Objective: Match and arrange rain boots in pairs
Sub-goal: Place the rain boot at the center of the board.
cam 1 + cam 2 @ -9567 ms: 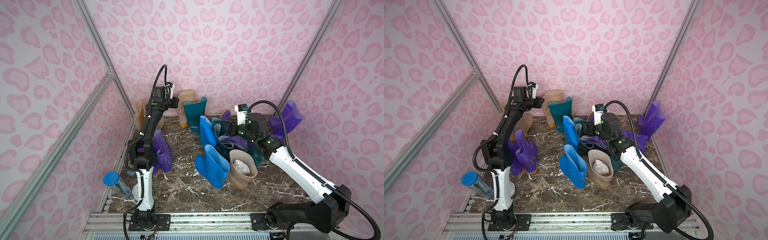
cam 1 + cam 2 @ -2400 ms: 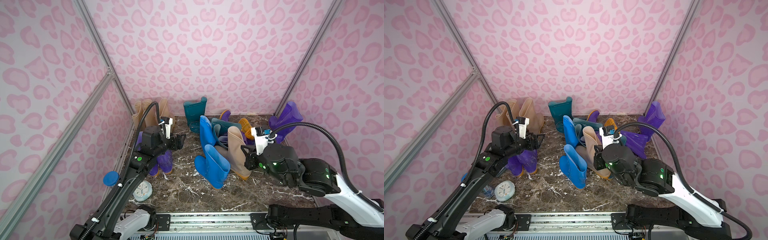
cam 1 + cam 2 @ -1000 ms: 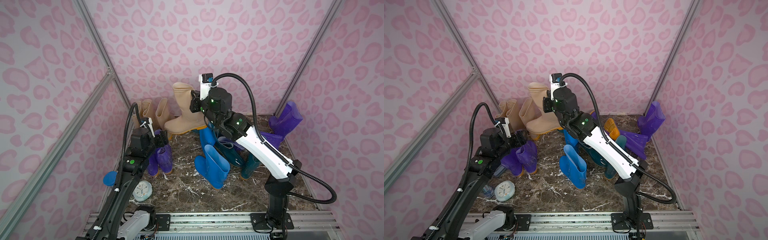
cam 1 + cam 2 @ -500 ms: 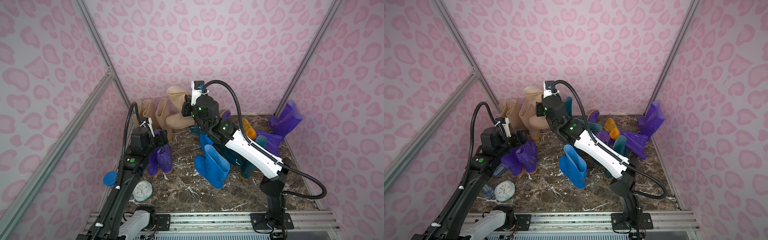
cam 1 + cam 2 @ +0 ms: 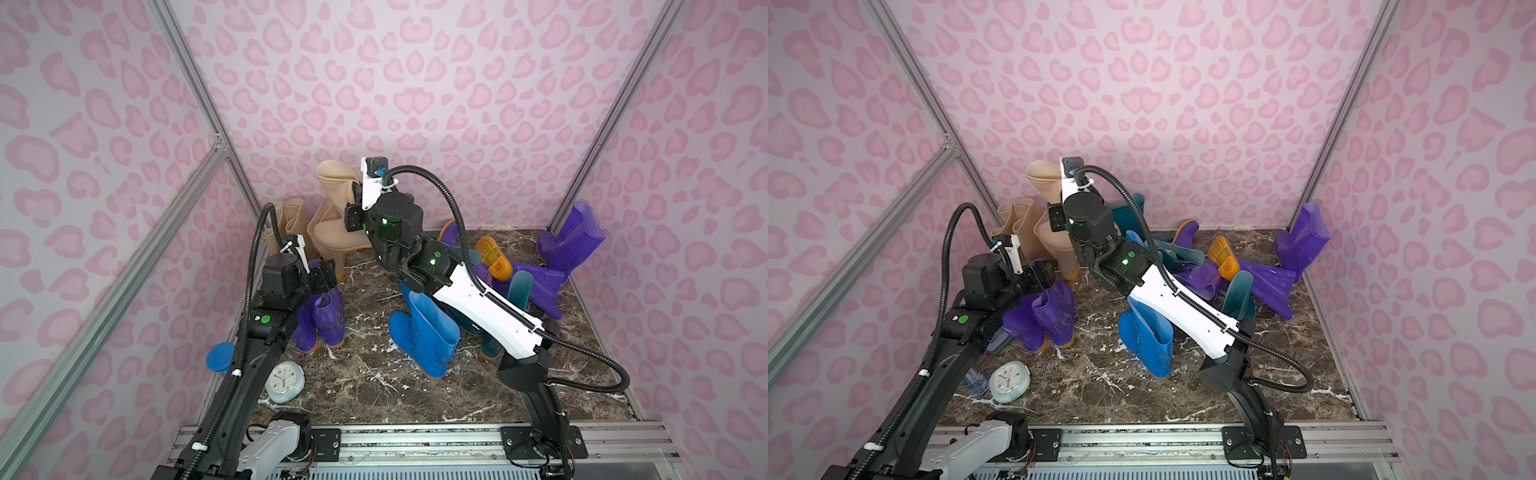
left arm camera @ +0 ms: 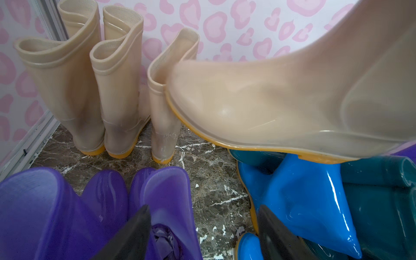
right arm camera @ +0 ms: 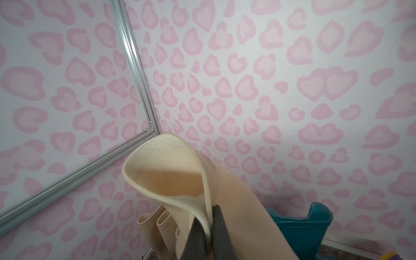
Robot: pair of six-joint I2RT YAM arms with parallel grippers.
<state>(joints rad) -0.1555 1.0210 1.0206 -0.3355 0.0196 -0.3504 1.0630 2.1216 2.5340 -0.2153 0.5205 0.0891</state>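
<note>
Right claw [image 7: 208, 227] is clamped on the cuff of a beige boot [image 5: 334, 183], hung over the counter [image 5: 374, 395] at 11 o'clock, toe crowding the third boot [image 6: 162, 108] of the standing beige row [image 6: 117, 78]. Best draw the toe clear, level the sole, and lower it at that boot's 3 o'clock, toes matching. Left claw [image 6: 202, 225], jaws apart and empty, hangs over the purple pair [image 5: 330, 311]: hold it clear.
</note>
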